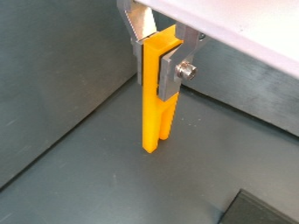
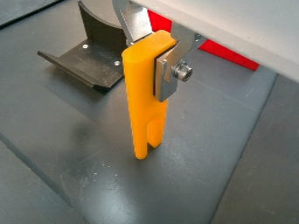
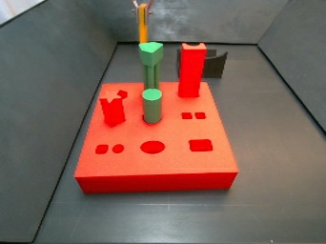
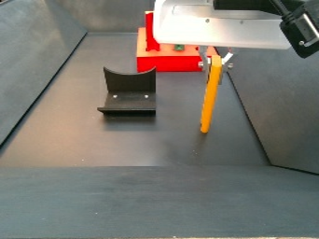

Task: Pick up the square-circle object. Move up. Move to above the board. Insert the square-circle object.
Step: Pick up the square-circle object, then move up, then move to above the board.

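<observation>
**Peg pinched upright, board apart**

The hand is pinching the square-circle object near its top end, one silver finger flat against the peg's side in both wrist views. The peg hangs upright, its two joined prongs pointing down at the dark tabletop; whether the prong tips touch the surface or sit just above it cannot be told from the wrist views. In a side view the peg stands upright beneath the hand, near the wall at one edge of the tabletop, with the fixture just beside it.

The board lies flat in the middle of the tabletop (its top face shows round, square and other holes). On it stand two green pegs, a tall red peg and a shorter red piece. In that side view the orange-yellow peg shows only partly, beyond the board's far edge, towards the far corner. In a wrist view a strip of the red board shows behind the hand.
</observation>
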